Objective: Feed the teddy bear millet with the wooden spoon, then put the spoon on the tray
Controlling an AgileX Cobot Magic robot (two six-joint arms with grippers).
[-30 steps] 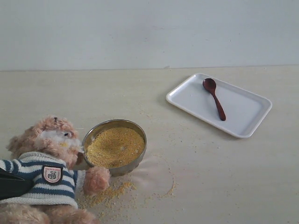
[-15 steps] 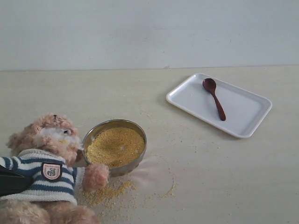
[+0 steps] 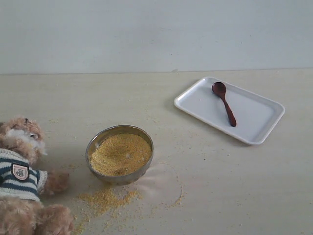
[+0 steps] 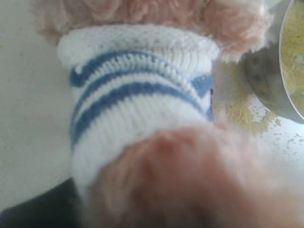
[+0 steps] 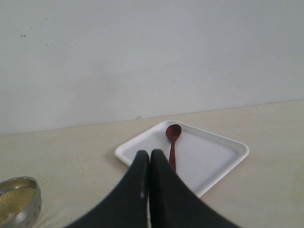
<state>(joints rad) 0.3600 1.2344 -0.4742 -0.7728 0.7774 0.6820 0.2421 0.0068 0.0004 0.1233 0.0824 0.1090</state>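
The task is being wrapped up: the wooden spoon (image 3: pixel 225 105) on the tray (image 3: pixel 259 122), left gripper seemingly clasping the teddy bear (image 3: pixel 19 172), right gripper (image 5: pixel 150 154) clenched empty, release needed.

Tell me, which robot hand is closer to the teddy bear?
The left one. The left hand grips the teddy bear around its striped sweater. The right hand is shut and empty, far off, pointing toward the tray with the wooden spoon.

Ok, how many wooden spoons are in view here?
1. The small dark reddish-brown wooden spoon lies inside the flat white rectangular plastic tray, on the right of the exterior view. No second spoon shows, though the fluffy tan teddy bear could hide one.
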